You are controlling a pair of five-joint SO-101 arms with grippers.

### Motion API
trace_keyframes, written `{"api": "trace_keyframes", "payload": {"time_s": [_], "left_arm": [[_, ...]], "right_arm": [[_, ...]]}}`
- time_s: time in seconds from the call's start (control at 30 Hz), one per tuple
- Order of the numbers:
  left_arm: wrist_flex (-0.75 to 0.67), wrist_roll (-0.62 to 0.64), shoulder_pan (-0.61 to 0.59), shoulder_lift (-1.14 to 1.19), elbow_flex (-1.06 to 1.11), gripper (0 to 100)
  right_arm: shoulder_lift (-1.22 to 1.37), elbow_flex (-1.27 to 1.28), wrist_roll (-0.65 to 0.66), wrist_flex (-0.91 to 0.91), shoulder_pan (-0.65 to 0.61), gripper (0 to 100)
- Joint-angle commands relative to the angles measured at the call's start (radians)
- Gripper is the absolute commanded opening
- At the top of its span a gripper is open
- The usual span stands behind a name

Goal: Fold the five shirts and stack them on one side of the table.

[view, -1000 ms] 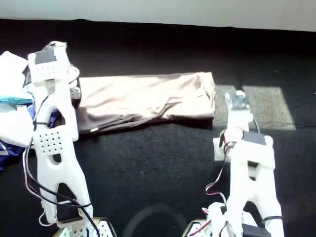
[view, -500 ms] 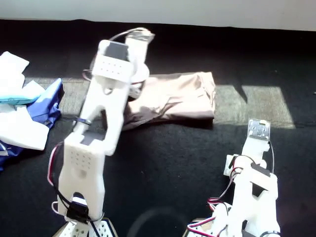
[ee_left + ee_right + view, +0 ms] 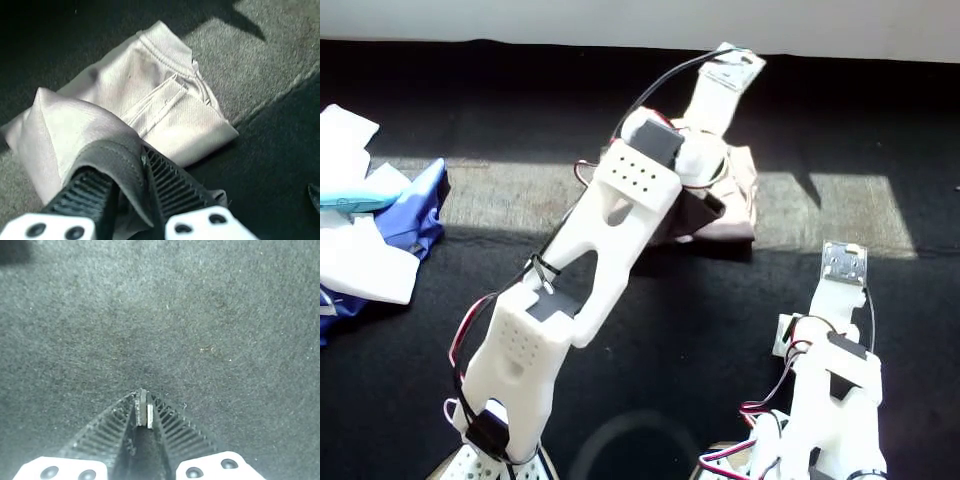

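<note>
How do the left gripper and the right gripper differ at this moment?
The left gripper pinches a fold of the beige shirt; the right gripper holds nothing, above bare table. The left gripper is far out across the table; the right gripper is near its arm's base. Both are shut.

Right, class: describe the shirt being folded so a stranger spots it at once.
On the black table, find the sunlit strip. The shirt lies there, pinched in the left gripper; it alone is beige, while the heaped shirts are white and blue.
</note>
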Motion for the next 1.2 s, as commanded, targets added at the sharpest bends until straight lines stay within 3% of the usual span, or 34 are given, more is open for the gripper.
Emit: {"api": "trace_keyframes", "payload": {"time_s": [0.0,0.27,0.47,0.63,0.7,0.93,1.0,1.17], "left_arm": [[-0.101,-0.002,0.030,-0.012,-0.010,1],[-0.262,-0.002,0.051,0.119,-0.010,1],[-0.270,-0.002,0.056,0.150,-0.047,2],[-0.255,-0.002,0.077,0.165,-0.111,19],[-0.209,-0.002,0.077,0.165,-0.154,21],[0.000,-0.002,-0.051,0.173,-0.302,11],[0.020,0.005,-0.084,0.173,-0.272,0],[-0.008,0.048,-0.085,0.173,-0.096,1]], "right_arm": [[0.002,0.005,0.002,-0.019,0.019,0.7],[0.007,0.002,0.002,-0.019,0.019,0.7],[0.007,0.002,0.002,-0.019,0.019,0.7],[0.008,0.002,0.002,-0.019,0.019,0.7],[0.008,0.002,0.002,-0.019,0.019,0.7],[0.008,0.002,0.002,-0.019,0.019,0.7],[0.008,0.002,0.002,-0.019,0.019,0.7],[0.008,0.002,0.002,-0.019,0.019,0.7]]}}
